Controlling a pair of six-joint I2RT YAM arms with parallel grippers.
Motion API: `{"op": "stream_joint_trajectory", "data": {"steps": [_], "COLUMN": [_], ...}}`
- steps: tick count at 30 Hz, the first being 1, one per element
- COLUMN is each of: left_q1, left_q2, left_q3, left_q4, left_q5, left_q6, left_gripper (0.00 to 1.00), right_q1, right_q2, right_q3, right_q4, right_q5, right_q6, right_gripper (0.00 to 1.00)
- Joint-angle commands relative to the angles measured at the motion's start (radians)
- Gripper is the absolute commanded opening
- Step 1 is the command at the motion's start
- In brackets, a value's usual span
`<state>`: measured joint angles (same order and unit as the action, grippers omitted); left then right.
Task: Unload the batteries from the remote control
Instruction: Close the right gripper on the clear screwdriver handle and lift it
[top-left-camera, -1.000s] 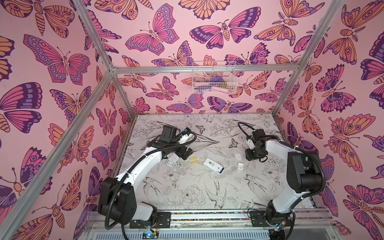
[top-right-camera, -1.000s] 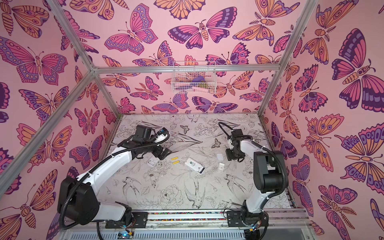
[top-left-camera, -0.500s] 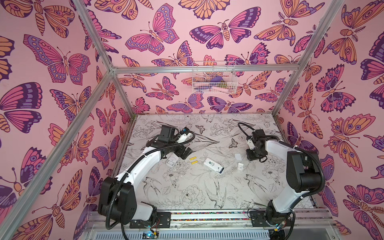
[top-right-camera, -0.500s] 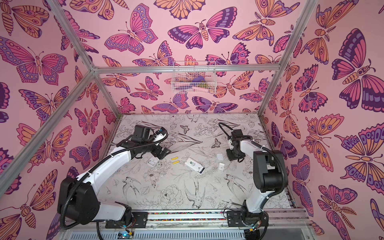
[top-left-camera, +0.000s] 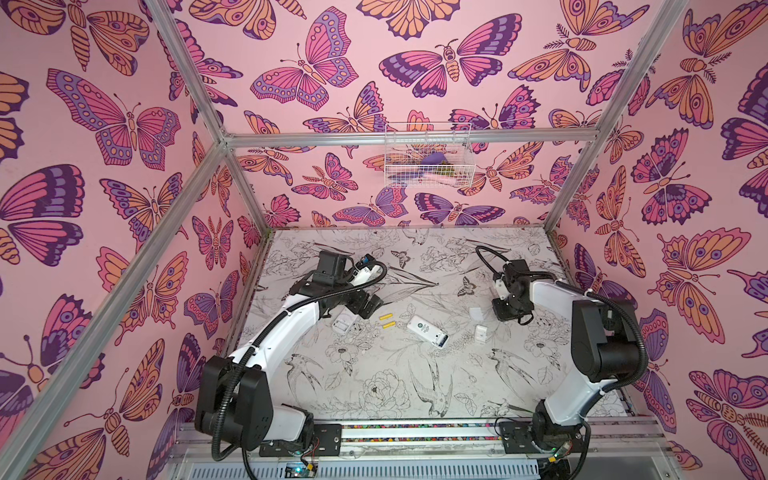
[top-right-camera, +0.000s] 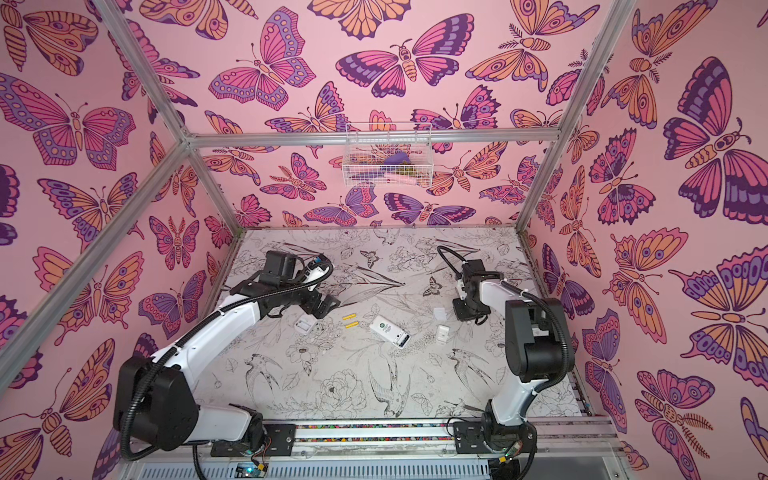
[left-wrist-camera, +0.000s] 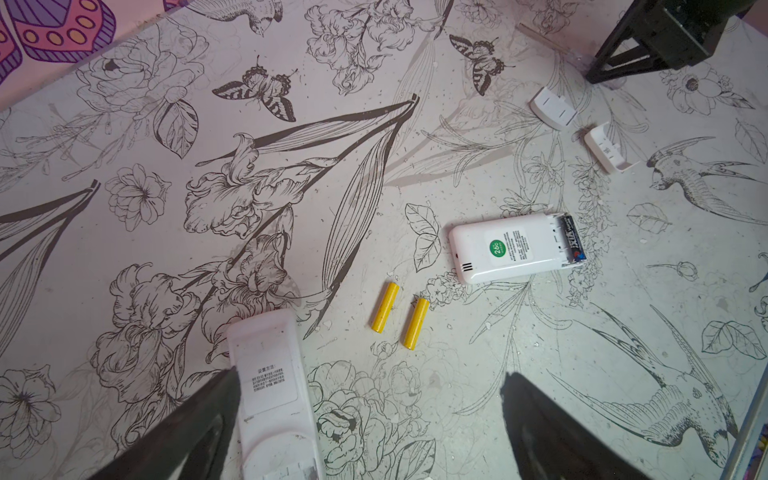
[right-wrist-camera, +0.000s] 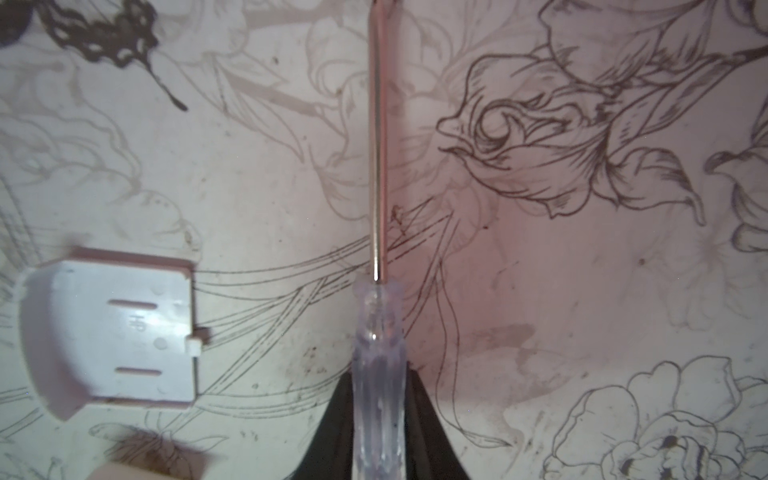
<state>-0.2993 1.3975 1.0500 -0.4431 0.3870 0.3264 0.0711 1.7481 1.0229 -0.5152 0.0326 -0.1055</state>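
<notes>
Yellow batteries, 2, lie midway across the bench; right gripper clamps the clear screwdriver; left gripper gapes wide, empty.

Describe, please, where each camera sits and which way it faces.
Top views: high above the arm bases, looking down at the flower-printed table; both arms show whole, with left hand and right hand.
Left wrist: above the table, facing two yellow cylindrical batteries and the white plastic remote with a green sticker; its open hand's dark fingers show.
Right wrist: low, looking along the clear-handled metal screwdriver pinched by its hand.
Shared: both wrist views show the small white plastic cover.
</notes>
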Motion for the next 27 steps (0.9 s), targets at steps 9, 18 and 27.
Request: {"op": "stream_joint_trajectory", "data": {"steps": [9,18,27], "left_q1": [0.02,0.027,0.034], "left_q2": [-0.023,-0.015,-0.012], "left_q3": [-0.022,-0.019,-0.001], "left_q4": [0.006,-0.003,-0.053], "left_q5": [0.062,0.166,0.441], "left_q6": [-0.013,0.0,0.019], "left_gripper": [0.99,0.96,0.85], "right_q1": [-0.005,0.104,0.292], "right_q2": [-0.117,-0.292,-0.431], "right_q3": [-0.041,-0.102,-0.192], "right_q4": [0.027,0.116,0.244], "right_q5": [-0.134,-0.316,-0.454], "right_q6": [-0.046,-0.177,-0.271], "right_gripper": [0.09,0.0,0.0]}}
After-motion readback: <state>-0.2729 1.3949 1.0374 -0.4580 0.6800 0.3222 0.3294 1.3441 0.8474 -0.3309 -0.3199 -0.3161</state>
